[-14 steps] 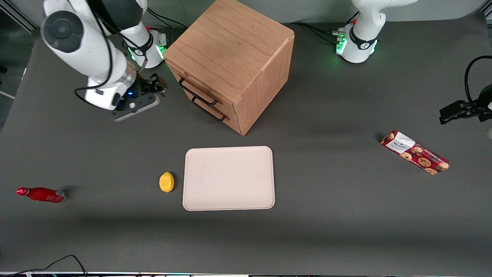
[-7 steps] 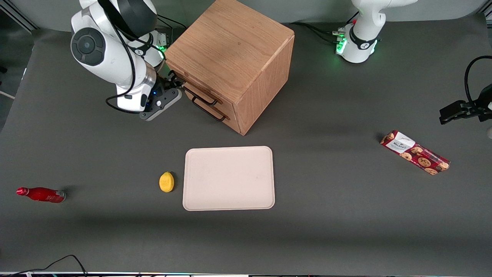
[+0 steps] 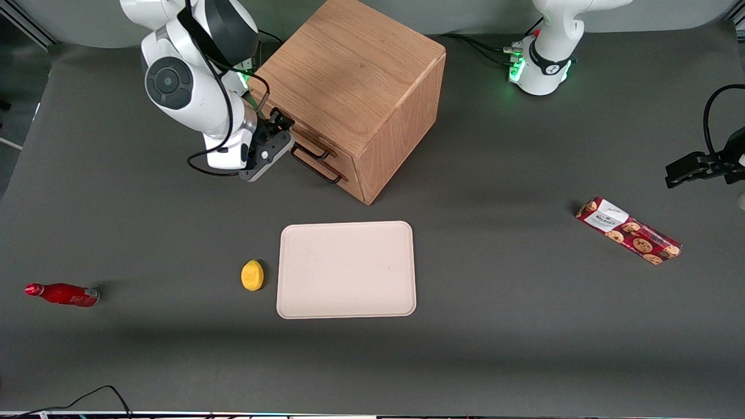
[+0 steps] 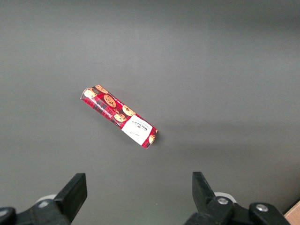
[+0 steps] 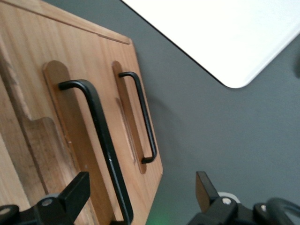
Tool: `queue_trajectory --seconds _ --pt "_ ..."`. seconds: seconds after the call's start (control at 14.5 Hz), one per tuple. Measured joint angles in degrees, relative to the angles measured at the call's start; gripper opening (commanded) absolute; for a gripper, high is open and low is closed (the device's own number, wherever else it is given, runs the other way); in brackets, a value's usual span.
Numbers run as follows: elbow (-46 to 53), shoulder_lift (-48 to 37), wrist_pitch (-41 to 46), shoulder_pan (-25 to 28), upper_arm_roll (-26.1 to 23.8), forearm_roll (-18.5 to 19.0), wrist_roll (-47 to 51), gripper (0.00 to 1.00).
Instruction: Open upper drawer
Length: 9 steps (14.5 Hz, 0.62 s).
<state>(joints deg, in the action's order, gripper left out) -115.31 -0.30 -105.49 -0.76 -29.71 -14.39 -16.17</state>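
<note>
Two fingers of the hand (image 3: 283,129) are spread wide, holding nothing, right in front of the upper drawer (image 3: 289,124) at its black handle (image 5: 101,140). That drawer sits shut in the wooden cabinet (image 3: 355,87), above the lower drawer (image 3: 326,166). Nearer the front camera on the tabletop (image 3: 500,326) lie a pale tray (image 3: 347,269) and, just beside it, a lemon (image 3: 252,274).
</note>
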Motion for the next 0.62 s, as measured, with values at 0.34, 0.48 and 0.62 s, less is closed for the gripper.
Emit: queue_trajectory --seconds 0.34,0.48,0.62 --pt "-2.61 0.05 -2.42 0.02 -0.17 -1.75 -3.45 1.00" --pt "-3.04 0.18 -2.58 0.08 -0.28 -1.77 -3.95 1.00" --pt "-3.35 0.45 -3.02 0.10 -0.33 -1.78 -4.15 1.00"
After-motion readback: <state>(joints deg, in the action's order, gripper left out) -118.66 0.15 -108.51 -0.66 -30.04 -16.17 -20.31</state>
